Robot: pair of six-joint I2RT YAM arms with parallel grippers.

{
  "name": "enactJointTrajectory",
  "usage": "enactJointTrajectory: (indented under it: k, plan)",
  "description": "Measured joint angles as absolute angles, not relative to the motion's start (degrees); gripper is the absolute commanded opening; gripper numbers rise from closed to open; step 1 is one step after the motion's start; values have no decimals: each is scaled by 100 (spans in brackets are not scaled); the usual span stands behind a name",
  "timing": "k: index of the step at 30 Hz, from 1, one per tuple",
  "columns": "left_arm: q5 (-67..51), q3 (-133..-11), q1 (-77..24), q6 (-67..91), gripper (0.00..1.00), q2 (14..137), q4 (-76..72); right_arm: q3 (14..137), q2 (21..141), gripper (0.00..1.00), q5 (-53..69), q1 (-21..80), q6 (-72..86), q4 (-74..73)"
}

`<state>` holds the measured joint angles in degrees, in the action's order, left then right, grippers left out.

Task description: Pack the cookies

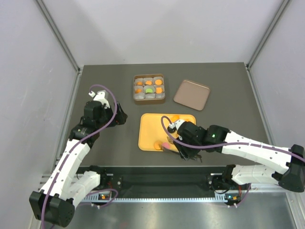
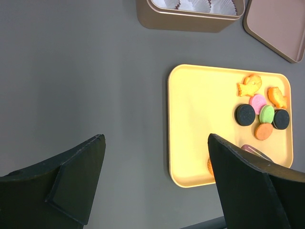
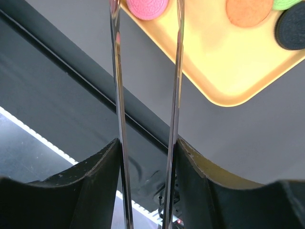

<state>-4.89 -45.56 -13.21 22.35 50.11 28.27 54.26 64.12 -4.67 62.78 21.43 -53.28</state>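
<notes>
— While the left gripper (image 2: 155, 143) hangs over the dark table (image 2: 71, 71), how do its jaws stand?

— Wide apart, with nothing between them. The yellow tray (image 2: 200, 119) lies near it, off to its right.

— And the cookies?

— Several lie loose in a cluster on the tray: a pink disc (image 2: 257, 101), a green disc (image 2: 267, 113), a black disc (image 2: 245, 115), a second black disc (image 2: 281, 119) and an orange disc (image 2: 263, 131), with two orange fish-shaped pieces (image 2: 249, 86) just beside them. Others sit in paper cups (image 1: 139, 97) inside the brown box (image 1: 148, 75) beyond the tray. These are mostly orange, with a green cookie (image 1: 149, 90) in the middle cup. The lid (image 1: 191, 94) lies flat to the right of the box.

— The right gripper (image 1: 185, 152)?

— Low over the tray's near edge. It holds metal tongs, whose long thin arms (image 3: 118, 95) stand a narrow way apart, and a pink cookie (image 3: 147, 7) shows between them at the top of the wrist view. The tips run out of that picture, so I cannot tell whether they grip it.
</notes>
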Motion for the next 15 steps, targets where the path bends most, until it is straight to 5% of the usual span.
enactJointTrajectory:
  k: [15]
  plan:
    - [-489,-4556,-1321,2235,93,5013,2827,5290,6396,40,-185,6051,2056,-5231]
